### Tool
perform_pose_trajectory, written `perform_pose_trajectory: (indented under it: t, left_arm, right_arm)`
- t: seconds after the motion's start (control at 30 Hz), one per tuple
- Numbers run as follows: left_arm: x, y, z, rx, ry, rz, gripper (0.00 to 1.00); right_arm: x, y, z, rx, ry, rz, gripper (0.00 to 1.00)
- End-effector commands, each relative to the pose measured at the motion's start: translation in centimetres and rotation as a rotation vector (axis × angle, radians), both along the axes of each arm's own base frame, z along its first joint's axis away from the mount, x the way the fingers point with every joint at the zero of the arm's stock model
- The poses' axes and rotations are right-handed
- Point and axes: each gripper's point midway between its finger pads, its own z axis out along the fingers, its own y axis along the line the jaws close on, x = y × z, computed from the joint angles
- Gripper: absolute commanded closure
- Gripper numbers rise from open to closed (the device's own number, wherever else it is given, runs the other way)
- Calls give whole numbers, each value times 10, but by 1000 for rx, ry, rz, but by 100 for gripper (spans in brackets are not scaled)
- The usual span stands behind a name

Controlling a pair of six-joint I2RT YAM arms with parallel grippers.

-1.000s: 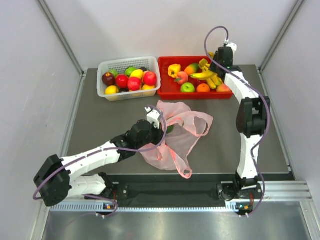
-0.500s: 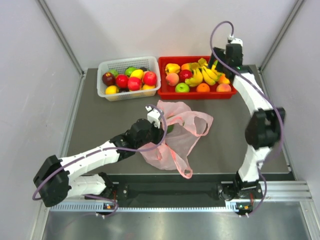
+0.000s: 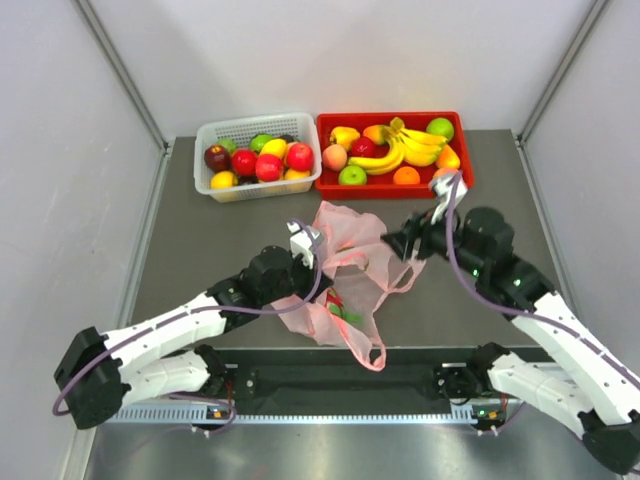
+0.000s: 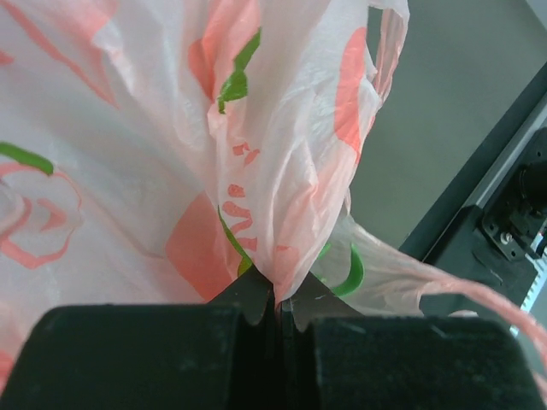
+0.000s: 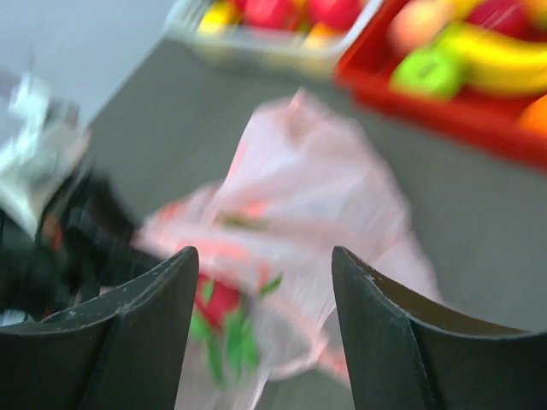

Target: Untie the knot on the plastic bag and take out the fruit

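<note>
Plastic bag (image 3: 352, 262): thin, crinkled translucent pink film, mid-table, one loop handle trailing to the near edge. Left gripper (image 4: 278, 301) is clenched on a bunched fold. Right gripper (image 5: 263, 256) is released, jaws spread, at the bag's right edge. Red, green-tipped fruit (image 3: 334, 301) shows inside the bag.

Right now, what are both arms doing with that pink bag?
Left fingers shut on the plastic bag. Right fingers open, facing it. Red fruit inside, not yet out.

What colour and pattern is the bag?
The plastic bag is translucent pink with salmon and green print; best in left wrist view.
</note>
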Motion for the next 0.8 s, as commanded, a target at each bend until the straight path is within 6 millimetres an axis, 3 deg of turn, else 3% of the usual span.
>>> perform_pose_trajectory:
  t: [0.0, 0.07, 0.1, 0.27, 0.33, 0.43, 0.5, 0.6, 0.77]
  left_arm:
    - [-11, 8, 2, -39, 26, 15, 100]
    - [-14, 11, -2, -51, 49, 29, 100]
    - [-16, 13, -1, -61, 53, 35, 100]
    - [-31, 19, -21, -67, 147, 55, 100]
    - [-36, 20, -28, -67, 171, 58, 100]
    - [-47, 21, -45, -55, 204, 62, 100]
    - [-47, 18, -43, -75, 190, 70, 100]
    - [-54, 19, -52, -67, 197, 80, 100]
    - [-62, 23, -65, -71, 209, 100, 100]
  right_arm:
    - [-41, 16, -50, -48, 95, 118, 39]
    - [-65, 29, -56, -29, 98, 187, 39]
    - [-74, 33, -74, -49, 120, 210, 39]
    - [-113, 68, -113, -120, 154, 335, 37]
    - [-118, 78, -135, -183, 178, 315, 34]
    - [-113, 92, -145, -216, 169, 254, 30]
    - [-109, 98, -139, -209, 147, 221, 30]
    - [-119, 113, -142, -200, 157, 281, 31]
    - [-123, 119, -157, -242, 173, 286, 27]
